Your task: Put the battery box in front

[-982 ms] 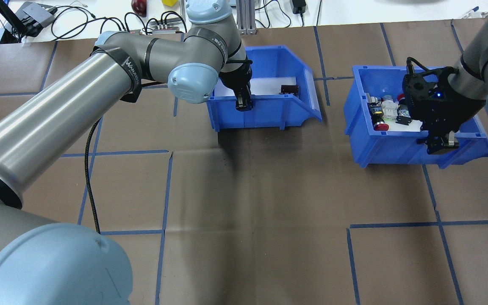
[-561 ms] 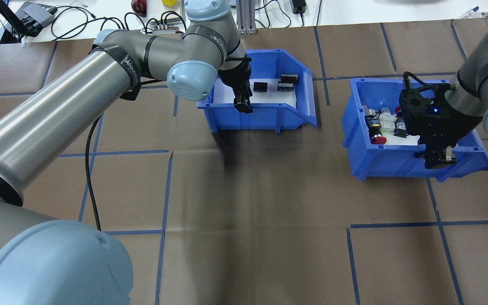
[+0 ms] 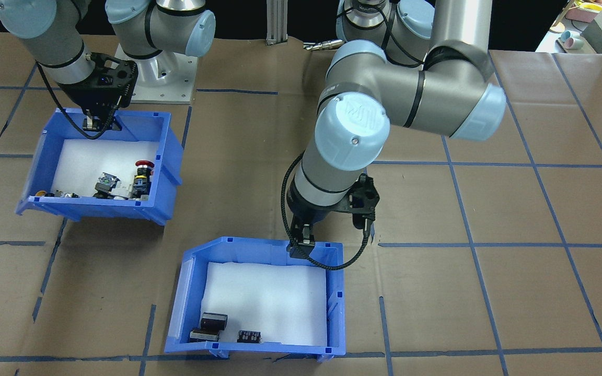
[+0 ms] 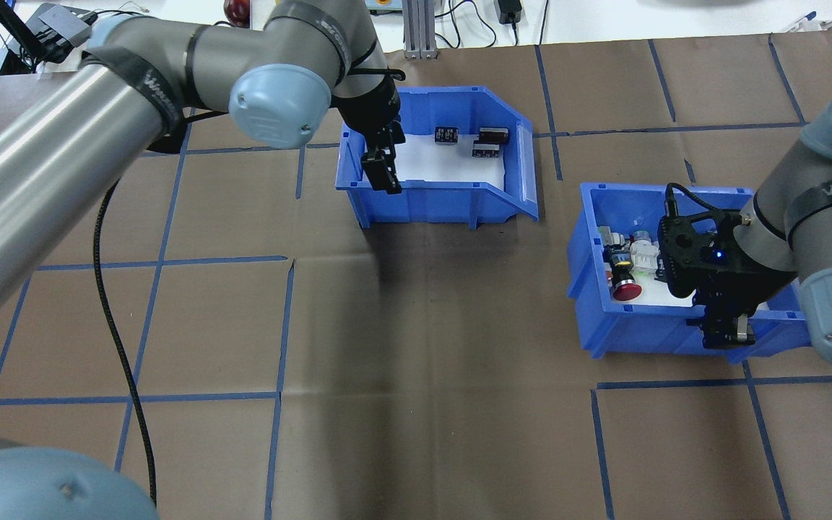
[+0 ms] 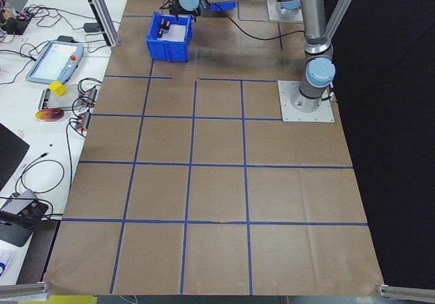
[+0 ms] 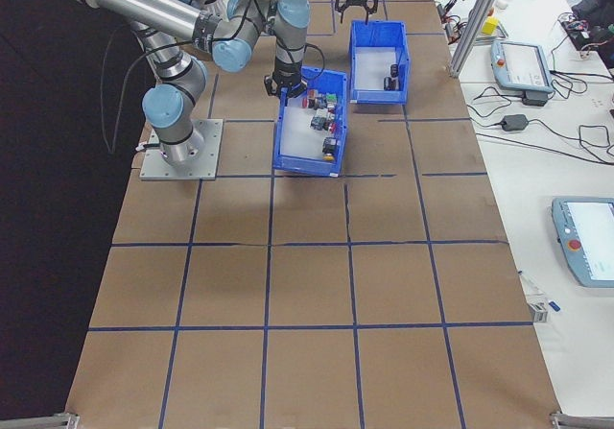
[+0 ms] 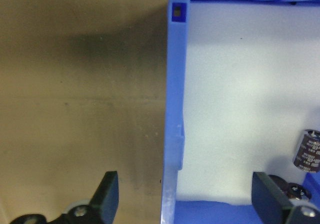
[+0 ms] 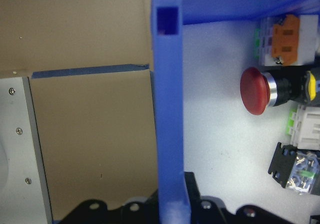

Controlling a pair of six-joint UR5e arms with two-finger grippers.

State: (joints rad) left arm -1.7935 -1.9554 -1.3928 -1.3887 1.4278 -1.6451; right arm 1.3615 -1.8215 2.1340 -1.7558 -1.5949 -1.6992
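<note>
Blue plastic at the bottom middle of the front-facing view: battery box (image 3: 335, 297), flat on the counter (image 3: 489, 209), farther from the robot's base than the button bin (image 3: 170, 151). Left claw (image 3: 301, 245) over its back wall; right claw (image 3: 92, 122) at the button bin's back wall.

From overhead: lies far across the counter, only slightly apart from the button bin. Sloped-cut mouth toward the robot's right, long axis running left to right, three dark batteries (image 4: 477, 141) along the far wall.

From the left wrist: spread wide, one finger (image 7: 107, 196) outside the wall and one inside, touching neither. Probably the step of setting the box ahead of the other bin, either just let go or about to be gripped; cannot tell which. Next calls for closing on the wall to shift it, or lifting straight up to clear the rim.

From the right wrist: pressed together on the button bin's wall.
</note>
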